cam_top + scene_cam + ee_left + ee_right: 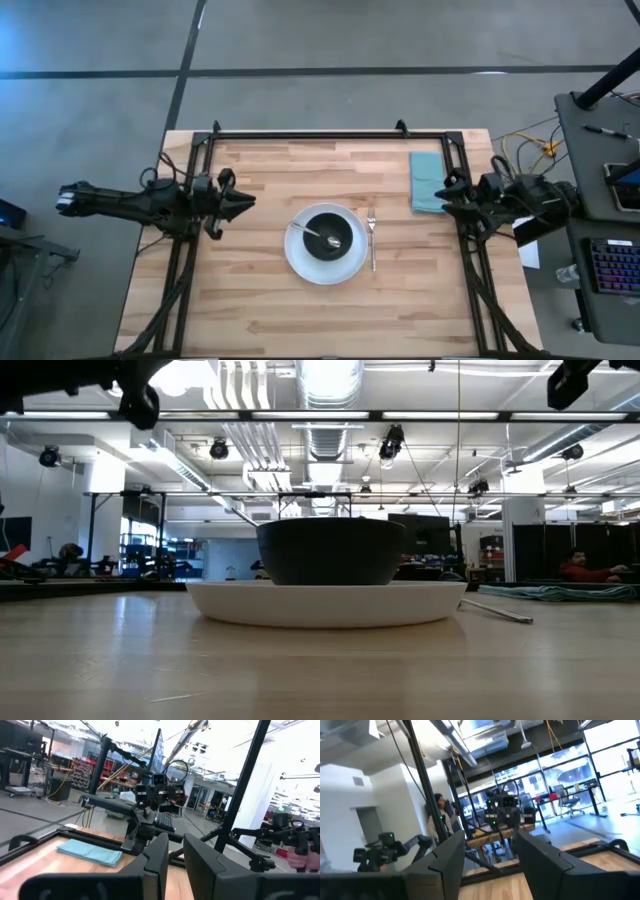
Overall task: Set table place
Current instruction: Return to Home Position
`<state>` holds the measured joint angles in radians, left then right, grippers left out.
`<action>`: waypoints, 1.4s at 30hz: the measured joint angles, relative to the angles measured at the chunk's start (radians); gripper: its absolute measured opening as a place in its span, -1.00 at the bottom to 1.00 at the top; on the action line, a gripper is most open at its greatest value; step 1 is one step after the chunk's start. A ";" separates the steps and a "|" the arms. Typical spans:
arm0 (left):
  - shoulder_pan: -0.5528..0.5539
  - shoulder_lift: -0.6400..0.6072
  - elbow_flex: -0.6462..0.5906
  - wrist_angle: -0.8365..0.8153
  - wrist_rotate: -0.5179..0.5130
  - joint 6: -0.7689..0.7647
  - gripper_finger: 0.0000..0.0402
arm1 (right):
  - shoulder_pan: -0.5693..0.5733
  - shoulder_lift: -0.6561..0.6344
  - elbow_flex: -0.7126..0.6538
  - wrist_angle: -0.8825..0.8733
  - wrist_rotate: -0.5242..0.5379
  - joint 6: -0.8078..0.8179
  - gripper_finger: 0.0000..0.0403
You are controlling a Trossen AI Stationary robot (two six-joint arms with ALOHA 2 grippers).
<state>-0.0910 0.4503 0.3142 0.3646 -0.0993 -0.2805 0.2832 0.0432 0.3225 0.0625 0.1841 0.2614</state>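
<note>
Between the two raised, released claws, left point(243, 203) and right point(441, 197), the plate point(297, 262) holds bowl point(326, 226) and spoon point(318, 235) at mid-desk point(250, 320), the fork point(372, 240) lying lengthwise nearer the right.

Both arms look matte black, with broad, angular dark fingers point(202, 865)

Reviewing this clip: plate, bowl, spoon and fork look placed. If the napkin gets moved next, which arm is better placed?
Right, probably. The teal napkin lies at the table's right edge, just beside the right tool. The left tool sits across the white plate, farther from it.
</note>
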 joint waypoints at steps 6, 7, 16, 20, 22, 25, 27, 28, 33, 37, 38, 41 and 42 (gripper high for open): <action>0.000 -0.081 -0.147 0.142 0.001 -0.003 -0.77 | 0.000 -0.011 -0.144 0.217 0.000 0.002 -0.15; 0.000 -0.095 -0.168 0.162 0.001 -0.006 -0.77 | 0.000 -0.013 -0.166 0.243 0.000 0.002 -0.15; 0.000 -0.204 -0.305 0.174 -0.001 -0.086 -0.77 | 0.000 -0.017 -0.287 0.353 0.000 0.034 -0.15; 0.000 -0.241 -0.305 0.047 -0.016 -0.112 -0.77 | 0.000 -0.017 -0.310 0.353 0.001 0.034 -0.15; 0.000 -0.254 -0.306 -0.031 -0.019 -0.137 -0.77 | 0.000 -0.017 -0.312 0.325 0.007 0.034 -0.15; 0.000 -0.269 -0.306 -0.120 -0.025 -0.190 -0.77 | 0.000 -0.016 -0.313 0.247 0.030 0.019 -0.15; 0.000 -0.277 -0.306 -0.152 -0.026 -0.210 -0.77 | 0.000 -0.016 -0.313 0.181 0.029 0.041 -0.15; 0.000 -0.278 -0.306 -0.159 -0.026 -0.211 -0.77 | 0.000 -0.014 -0.314 0.160 0.028 0.087 -0.15; 0.000 -0.281 -0.306 -0.174 -0.026 -0.208 -0.77 | 0.000 -0.009 -0.314 0.107 0.028 0.182 -0.15; 0.000 -0.281 -0.307 -0.173 -0.026 -0.209 -0.77 | 0.000 -0.013 -0.314 0.120 -0.005 0.127 -0.15; 0.000 -0.280 -0.307 -0.174 -0.026 -0.209 -0.77 | 0.000 -0.014 -0.314 0.132 -0.032 0.102 -0.15; 0.000 -0.281 -0.307 -0.173 -0.026 -0.210 -0.77 | 0.000 -0.014 -0.314 0.164 -0.097 0.029 -0.15; 0.000 -0.278 -0.307 -0.174 -0.026 -0.210 -0.77 | 0.000 -0.015 -0.314 0.169 -0.114 0.006 -0.15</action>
<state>-0.0910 0.1727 0.0069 0.1908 -0.1257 -0.4902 0.2831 0.0279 0.0090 0.2315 0.0702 0.2676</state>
